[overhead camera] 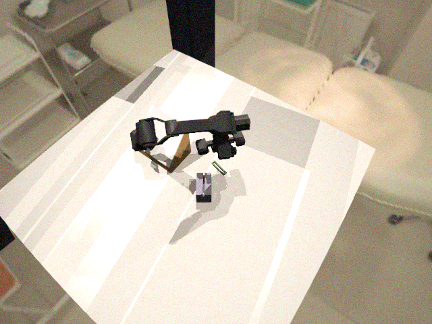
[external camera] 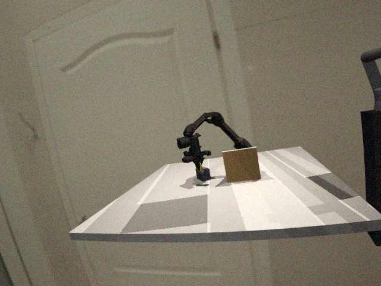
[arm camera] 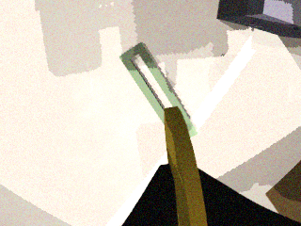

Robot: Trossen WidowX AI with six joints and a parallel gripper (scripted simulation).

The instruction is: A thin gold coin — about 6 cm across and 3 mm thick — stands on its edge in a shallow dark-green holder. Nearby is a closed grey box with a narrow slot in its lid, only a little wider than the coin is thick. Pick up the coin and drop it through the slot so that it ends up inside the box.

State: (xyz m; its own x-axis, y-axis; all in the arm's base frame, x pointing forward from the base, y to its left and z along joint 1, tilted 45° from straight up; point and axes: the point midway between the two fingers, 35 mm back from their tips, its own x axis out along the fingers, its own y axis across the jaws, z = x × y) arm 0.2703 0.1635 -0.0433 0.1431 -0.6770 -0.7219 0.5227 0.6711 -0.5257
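The gold coin (external camera: 200, 167) (arm camera: 186, 157) is on edge between the fingers of my gripper (external camera: 199, 163) (arm camera: 174, 172), which is shut on it; its lower part sticks out below the fingertips. The coin does not show in the top view, where the gripper body covers it. The dark-green holder (overhead camera: 220, 166) (external camera: 202, 185) (arm camera: 165, 89) lies on the table with an empty groove, below the raised coin. The grey box (overhead camera: 203, 196) (external camera: 203, 175) (arm camera: 242, 13) stands near the holder. Its narrow lid slot shows in the top view, and only the box's corner shows in the wrist view.
A brown upright panel (overhead camera: 180, 153) (external camera: 241, 164) (arm camera: 288, 194) stands on the table near the arm's base, beside the box and holder. In the top view it meets a second panel at a corner. Shadows of the arm fall around the box and holder.
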